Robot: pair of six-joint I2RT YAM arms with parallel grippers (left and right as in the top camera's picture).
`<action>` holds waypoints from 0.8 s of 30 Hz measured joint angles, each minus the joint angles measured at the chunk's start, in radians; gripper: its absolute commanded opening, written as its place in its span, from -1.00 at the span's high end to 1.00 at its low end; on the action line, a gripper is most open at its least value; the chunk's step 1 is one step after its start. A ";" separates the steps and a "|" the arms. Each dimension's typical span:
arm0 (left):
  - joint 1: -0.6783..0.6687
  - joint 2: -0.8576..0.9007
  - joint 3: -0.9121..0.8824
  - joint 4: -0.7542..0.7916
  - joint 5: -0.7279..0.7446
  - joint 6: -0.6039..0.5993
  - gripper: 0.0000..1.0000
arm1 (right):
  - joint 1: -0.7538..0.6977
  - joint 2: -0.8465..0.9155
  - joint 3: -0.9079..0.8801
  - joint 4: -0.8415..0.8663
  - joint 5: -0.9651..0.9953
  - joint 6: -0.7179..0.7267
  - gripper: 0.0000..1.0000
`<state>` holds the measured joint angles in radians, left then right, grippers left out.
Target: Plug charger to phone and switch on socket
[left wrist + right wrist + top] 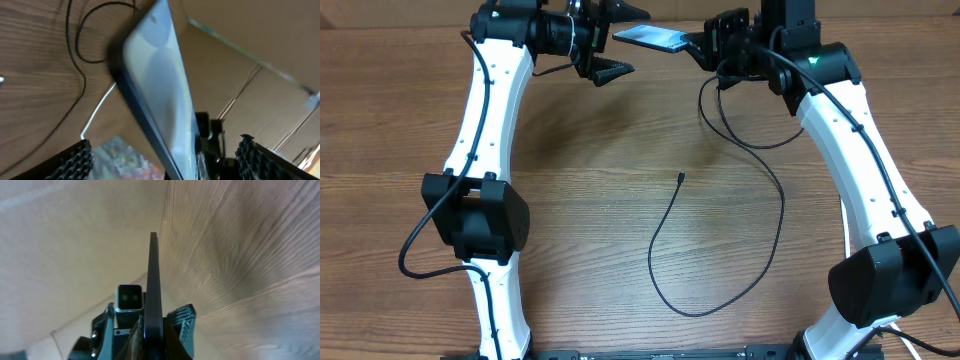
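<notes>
While the charger (653, 255) is laid in a loose loop at the table's (580, 220) centre, its connector tip (680, 178) unplugged, the phone (648, 37) is held at twelve o'clock, clamped by the right gripper (705, 45). The left gripper (618, 40) is spread wide at the phone's nine-o'clock end. Screen text is too blurred to be read.

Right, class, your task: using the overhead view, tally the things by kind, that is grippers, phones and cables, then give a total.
Grippers: 2, the left gripper and the right gripper
Phones: 1, the phone, held in the right gripper
Cables: at least 3, the black charger cable lying on the table and one along each robot arm
Total: at least 6
</notes>
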<state>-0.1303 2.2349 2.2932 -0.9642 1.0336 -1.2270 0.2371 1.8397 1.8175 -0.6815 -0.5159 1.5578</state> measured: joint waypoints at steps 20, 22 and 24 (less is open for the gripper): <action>0.000 0.000 0.000 0.024 -0.089 -0.272 -0.27 | 0.074 0.000 0.000 -0.029 0.053 0.209 0.93; 0.000 0.000 0.000 0.031 -0.089 -0.283 -0.22 | 0.081 0.000 0.000 -0.029 0.056 0.223 0.93; 0.000 0.000 0.000 0.031 -0.091 -0.286 -0.21 | 0.083 0.000 0.000 -0.029 0.060 0.229 0.93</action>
<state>-0.1303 2.2353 2.2932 -0.9333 0.9424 -1.5131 0.3199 1.8397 1.8175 -0.7101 -0.4557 1.7870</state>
